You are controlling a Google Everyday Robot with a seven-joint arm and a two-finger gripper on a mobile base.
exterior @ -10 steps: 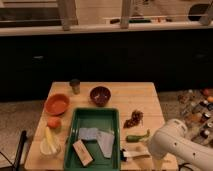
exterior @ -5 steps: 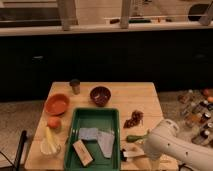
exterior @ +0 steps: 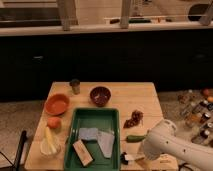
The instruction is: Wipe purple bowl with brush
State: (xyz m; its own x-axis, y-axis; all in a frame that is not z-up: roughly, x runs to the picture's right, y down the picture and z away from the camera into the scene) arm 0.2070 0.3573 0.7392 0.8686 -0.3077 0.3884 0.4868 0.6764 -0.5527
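The brush (exterior: 125,157) lies at the lower middle of the frame, on the table (exterior: 145,100) just right of the green tray (exterior: 92,116). It shows as a small dark-and-pale thing. It is probably light, with a stiff handle and soft bristles, so it should lift easily but could twist in a loose hold. The handle is the place to grip it, near the middle, with the bristles left free and pointing down for the wipe. Which end is the handle is hard to make out from here.

The gripper (exterior: 138,159) sits right at the brush, at the end of the white arm (exterior: 170,145) that comes in from the lower right. Whether it is open or closed on the brush I cannot tell.

The purple bowl (exterior: 100,95) stands upright in the upper middle of the table, above the tray and well apart from the brush. It looks rigid and light, so a hard wipe could push it along the wood.

A green vegetable (exterior: 135,138) lies near the brush, just above it. An orange bowl (exterior: 57,104) sits left of the purple one.
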